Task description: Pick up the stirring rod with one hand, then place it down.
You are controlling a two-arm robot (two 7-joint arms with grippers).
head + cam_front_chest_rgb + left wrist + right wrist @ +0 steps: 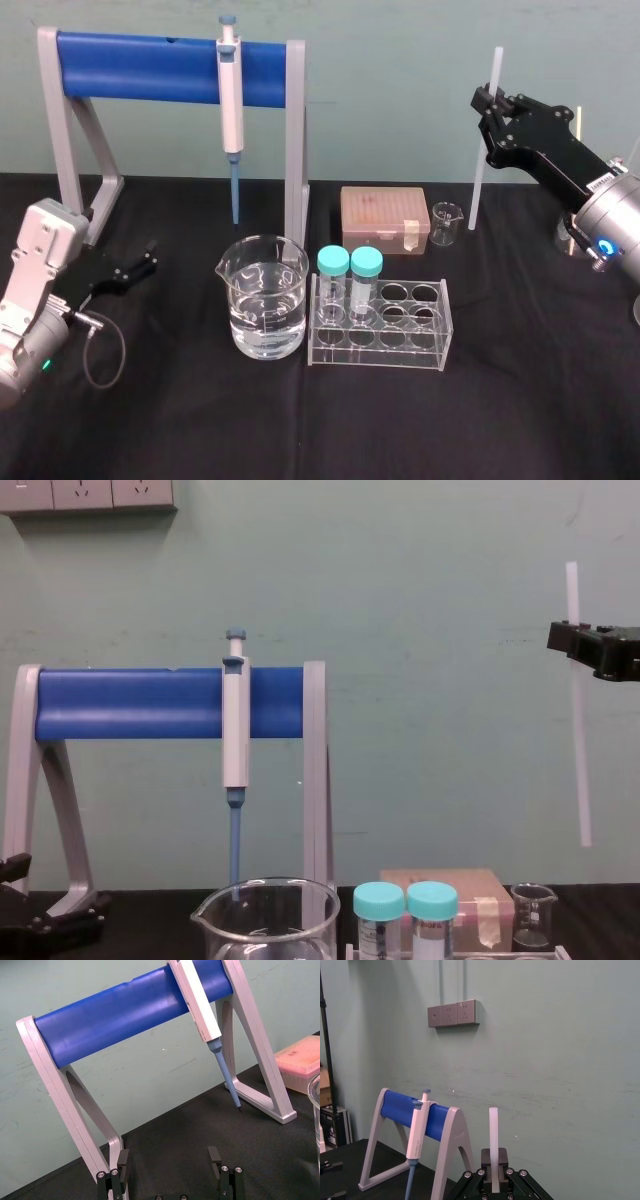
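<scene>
Partly behind right hand [487,103], stirring rod [480,170]

head looks down, chest looks level from low; all four share the blue rack [140,68].

Behind your bench you have a pale green wall [450,580], flat and evenly lit, scuffed with faint marks. A row of grey sockets [454,1012] sits high on it, with two thin pipes [440,980] running up from them. Your table [500,420] is covered in black cloth.
</scene>
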